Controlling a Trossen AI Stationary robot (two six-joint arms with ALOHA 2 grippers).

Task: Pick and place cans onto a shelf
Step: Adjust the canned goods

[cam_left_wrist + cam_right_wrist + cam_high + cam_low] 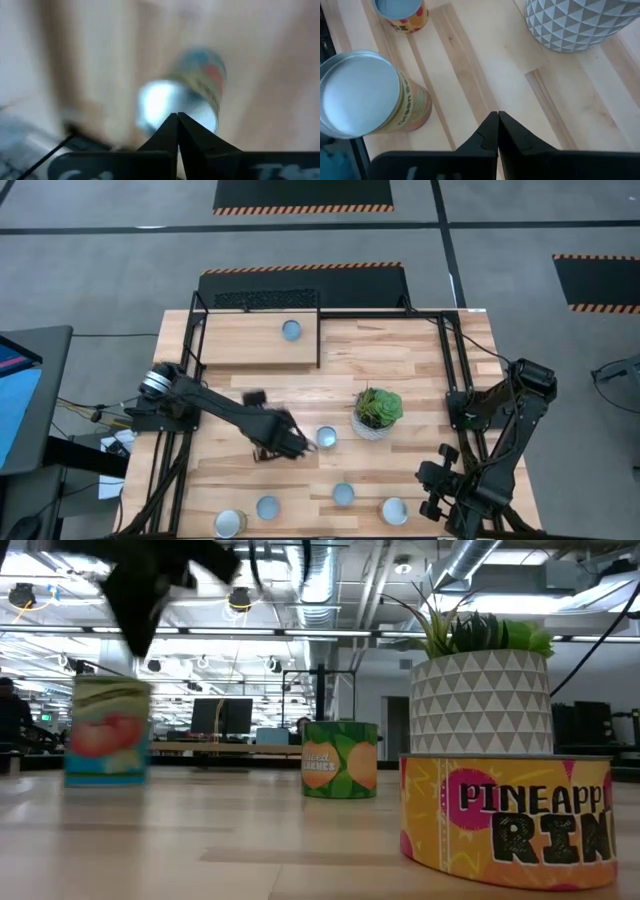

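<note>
so the left gripper (300,446) has its fingers pressed together up near the tomato can (327,438), looks like it's lining up and needs to open before grabbing.

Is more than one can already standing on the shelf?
No: the high view shows a single can on the shelf.
</note>
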